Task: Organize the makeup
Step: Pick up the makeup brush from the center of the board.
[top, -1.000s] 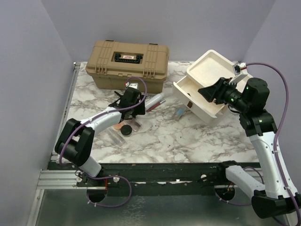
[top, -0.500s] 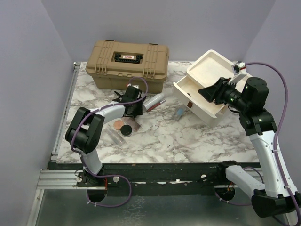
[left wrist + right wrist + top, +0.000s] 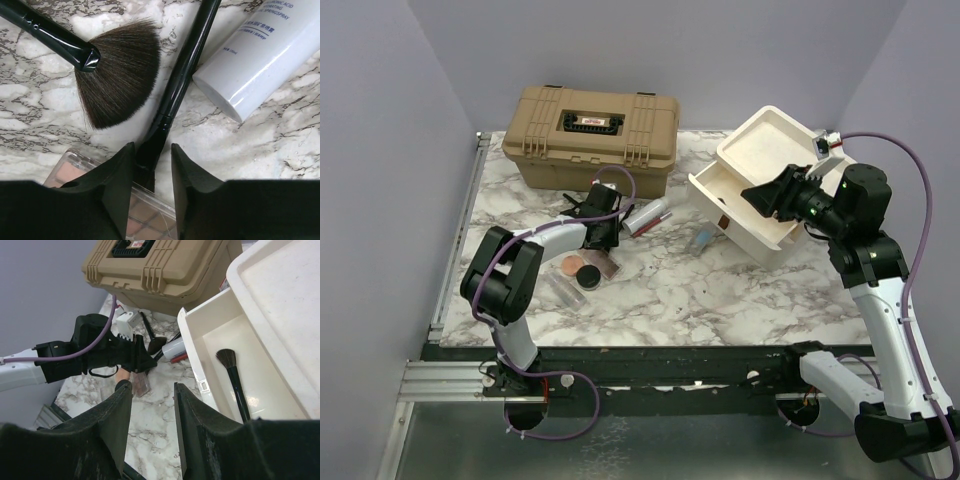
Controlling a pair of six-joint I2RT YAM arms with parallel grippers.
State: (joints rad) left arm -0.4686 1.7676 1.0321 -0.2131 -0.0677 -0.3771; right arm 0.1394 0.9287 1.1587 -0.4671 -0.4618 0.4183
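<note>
My left gripper (image 3: 604,232) is low over the table in front of the tan case. In the left wrist view it (image 3: 152,159) is open, its jaws astride the lower end of a thin black brush (image 3: 181,75); the brush lies against the left finger, with a gap to the right one. A black fan brush (image 3: 120,70) and a pale cylindrical tube (image 3: 265,55) lie beside it, and an eyeshadow palette (image 3: 145,215) under the jaws. My right gripper (image 3: 760,195) is open and empty, held above the white box's open drawer (image 3: 220,340). The drawer holds a black brush (image 3: 235,380). A tiny light-blue piece (image 3: 702,238) lies on the table.
The big tan latched case (image 3: 590,135) stands at the back left. The white box with drawers (image 3: 770,170) sits at the back right. A round dark compact (image 3: 588,276), a peach disc (image 3: 572,265), a clear piece (image 3: 560,290) and a thin red stick (image 3: 645,229) lie near my left gripper.
My left arm has swung its elbow up and its gripper has lowered a little toward the table. The right arm has not moved.
</note>
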